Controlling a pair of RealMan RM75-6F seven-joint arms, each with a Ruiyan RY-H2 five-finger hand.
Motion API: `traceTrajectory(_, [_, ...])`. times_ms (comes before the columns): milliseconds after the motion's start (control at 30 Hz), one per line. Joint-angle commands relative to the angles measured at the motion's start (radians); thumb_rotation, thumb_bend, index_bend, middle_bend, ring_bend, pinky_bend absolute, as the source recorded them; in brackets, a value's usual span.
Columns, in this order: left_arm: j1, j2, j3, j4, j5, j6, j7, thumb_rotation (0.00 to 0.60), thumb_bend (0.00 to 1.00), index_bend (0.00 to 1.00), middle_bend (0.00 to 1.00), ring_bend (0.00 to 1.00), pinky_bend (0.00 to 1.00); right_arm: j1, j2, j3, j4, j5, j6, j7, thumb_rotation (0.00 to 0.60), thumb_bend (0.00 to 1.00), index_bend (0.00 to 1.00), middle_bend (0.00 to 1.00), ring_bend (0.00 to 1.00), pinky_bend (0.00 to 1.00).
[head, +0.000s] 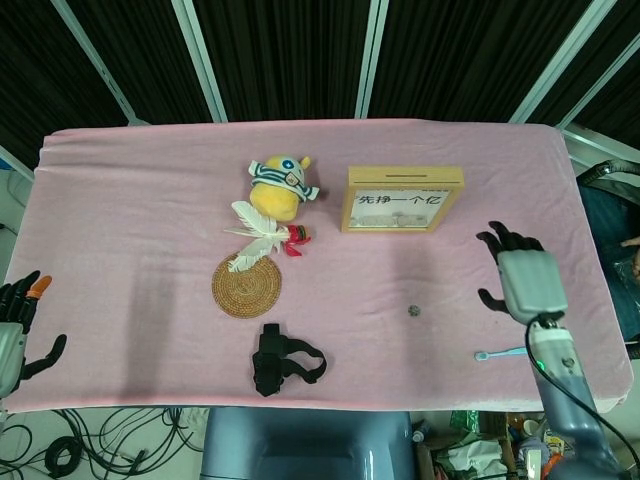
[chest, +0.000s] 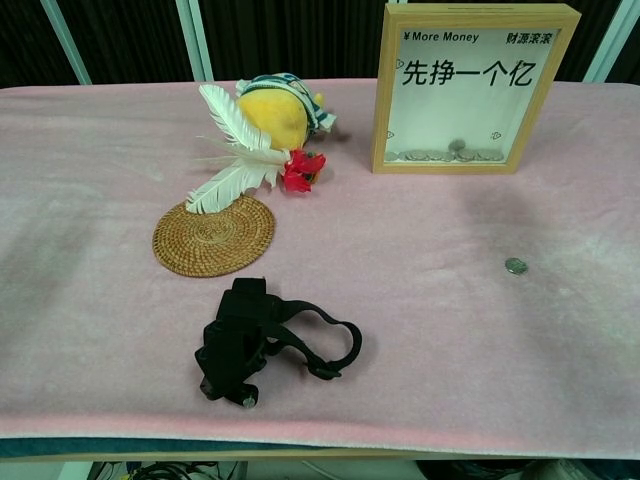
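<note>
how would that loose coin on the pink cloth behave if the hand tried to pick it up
The coin lies flat on the soft pink cloth, so it probably offers little edge to pinch and may press into the fabric. It looks thin, rigid and light; pushed, it would likely slide, not roll. The right hand hovers open nearby.
</note>
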Motion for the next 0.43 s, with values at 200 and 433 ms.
traceTrajectory(200, [0.004, -0.005, 0.007, 0.006, 0.024, 0.019, 0.021, 0.6, 0.35, 0.06, 0.0, 0.0, 0.0, -0.357, -0.26, -0.183, 0.316, -0.319, 0.272, 0.126, 0.6, 0.14, 0.17, 0.04, 0.16, 0.21])
traceTrajectory(433, [0.004, -0.011, 0.017, 0.009, 0.047, 0.024, 0.044, 0.6, 0.35, 0.06, 0.0, 0.0, 0.0, -0.382, -0.302, -0.123, 0.461, -0.314, 0.227, 0.168, 0.6, 0.14, 0.16, 0.04, 0.15, 0.21])
